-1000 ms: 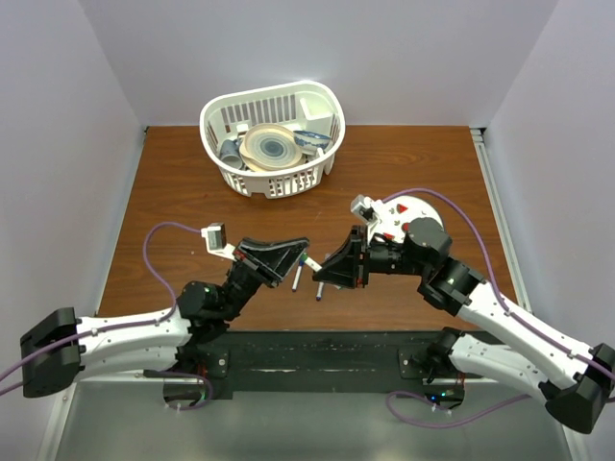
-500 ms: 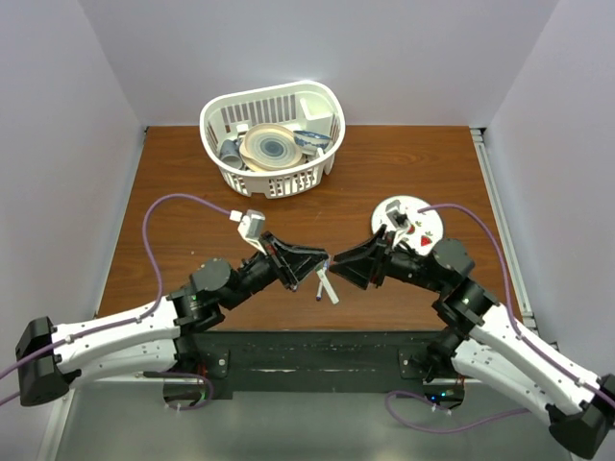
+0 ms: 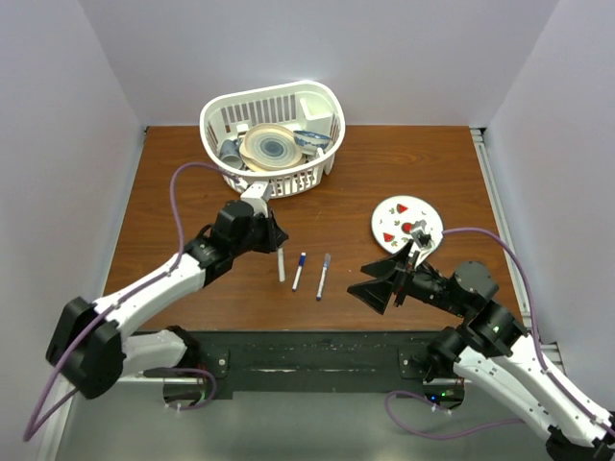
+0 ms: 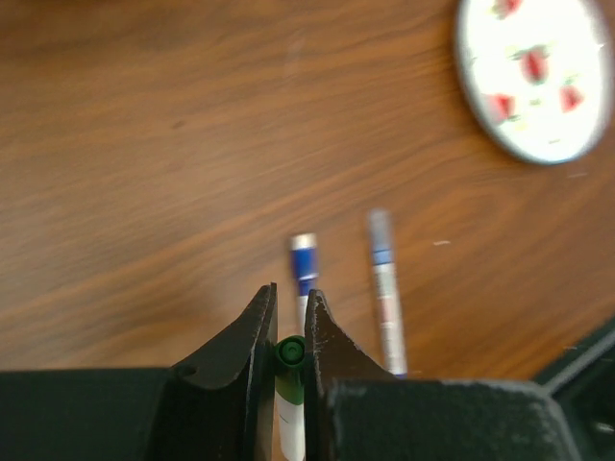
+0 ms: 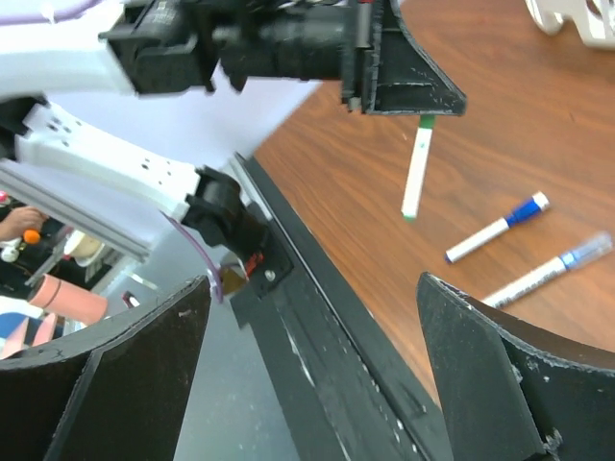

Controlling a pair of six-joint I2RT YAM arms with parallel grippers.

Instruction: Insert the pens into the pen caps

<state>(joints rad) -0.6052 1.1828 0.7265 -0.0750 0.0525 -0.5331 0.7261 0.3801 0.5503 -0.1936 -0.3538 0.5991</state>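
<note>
My left gripper (image 3: 275,242) (image 4: 289,292) is shut on a white pen with a green cap (image 4: 290,353). The green pen's barrel (image 3: 281,266) (image 5: 418,168) slants down from the jaws, still above the wood. To its right lie two more pens side by side: a blue-capped pen (image 3: 299,271) (image 4: 304,261) (image 5: 495,228) and a pen with a purplish cap (image 3: 323,276) (image 4: 384,288) (image 5: 550,269). My right gripper (image 3: 361,280) (image 5: 317,365) hangs wide open over the near table edge, to the right of the pens, with nothing between its fingers.
A white basket (image 3: 274,125) with dishes stands at the back. A small white plate with red spots (image 3: 407,224) (image 4: 533,77) sits right of centre, just behind my right arm. The black mounting rail (image 5: 317,317) runs along the near edge.
My right gripper has opened, let go and pulled back to the right. My left arm has swung left and away with the green-capped pen, bringing it down beside the other two pens.
</note>
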